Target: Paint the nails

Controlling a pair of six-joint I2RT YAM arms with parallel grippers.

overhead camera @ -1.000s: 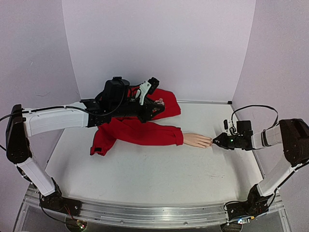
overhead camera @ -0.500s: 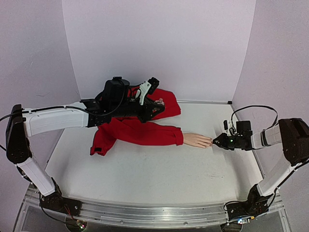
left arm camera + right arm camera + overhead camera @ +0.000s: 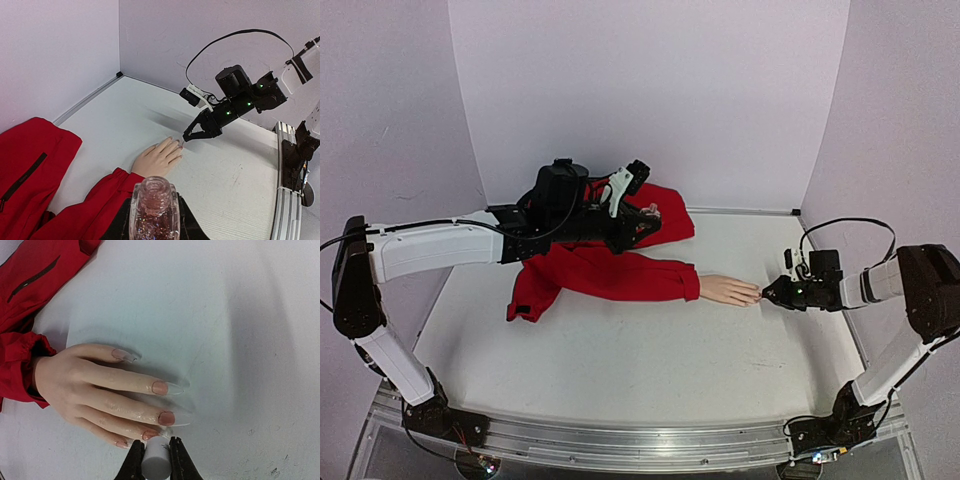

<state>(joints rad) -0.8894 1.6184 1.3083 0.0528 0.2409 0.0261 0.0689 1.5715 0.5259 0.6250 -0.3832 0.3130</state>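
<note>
Pinching white cap [image 3: 155, 463], right hand [image 3: 767, 293] sits 3 o'clock of nails [image 3: 160, 388]; left hand [image 3: 648, 220] clamps glitter bottle [image 3: 152, 207].

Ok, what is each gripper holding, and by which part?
Left gripper: the clear glass bottle of pink glitter, by its lower body. Right gripper: the small white cylindrical cap, by its sides.

The right gripper [image 3: 156, 452] pinches a small white cap [image 3: 156, 462] just beside the nails [image 3: 160, 388] of a pale hand [image 3: 85, 385] lying flat on the white table [image 3: 240, 340], red sleeve [image 3: 20, 365] at left
</note>
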